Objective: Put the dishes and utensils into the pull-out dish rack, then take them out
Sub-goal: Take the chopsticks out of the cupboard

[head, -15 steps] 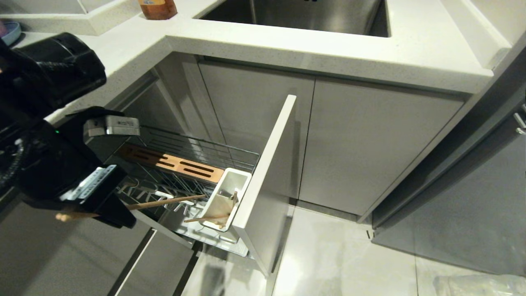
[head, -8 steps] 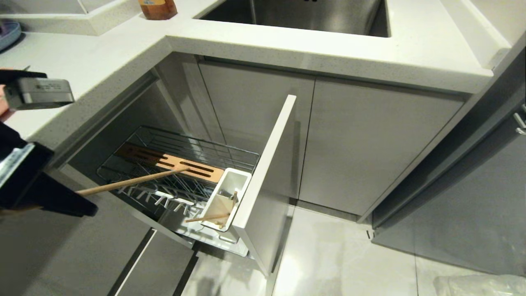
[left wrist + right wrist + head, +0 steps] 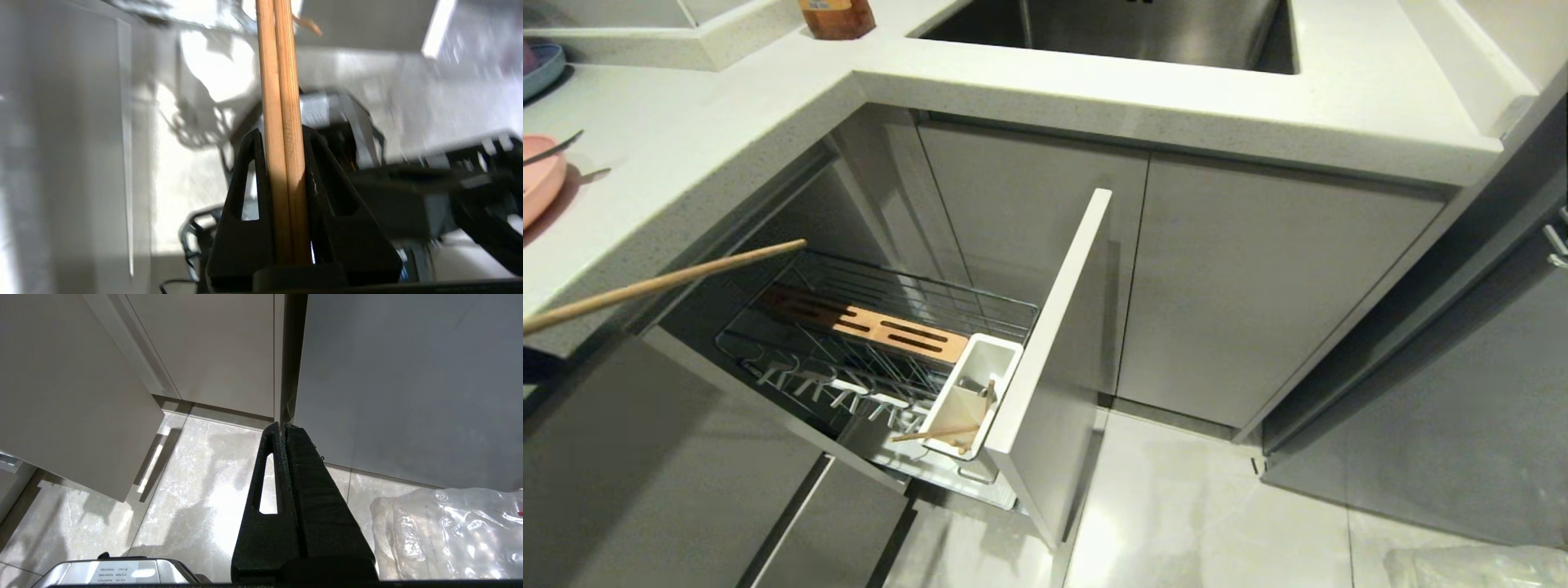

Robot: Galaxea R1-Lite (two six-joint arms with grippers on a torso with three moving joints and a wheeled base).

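1. Gripping the chopsticks (image 3: 282, 134), left claw (image 3: 284, 196) is closed tight on both sticks side by side, fingers (image 3: 241, 212) pinching them near one end.
2. Head view: chopsticks (image 3: 662, 282) slant in from the left edge, over the surface (image 3: 703, 139) lip, tip above the rack (image 3: 874, 343); claw itself out of that view.
3. Rack pulled out, grey front panel (image 3: 1054, 343) standing open.
4. Rack holds: wooden block (image 3: 882, 327) w/ slots at the back, white pegs (image 3: 849, 388) in a row, white utensil box (image 3: 976, 384) next to the panel.
5. Box contents: spoon (image 3: 988, 392) upright, plus another wooden stick (image 3: 931, 433) poking out over its rim.
6. Pink plate (image 3: 539, 180) at left edge of the surface.
7. Right claw (image 3: 284, 433) fully closed, empty, above the floor (image 3: 196, 498) near a plastic bag (image 3: 449, 531).
8. Silver label (image 3: 118, 573) w/ print in right wrist view, not legible.
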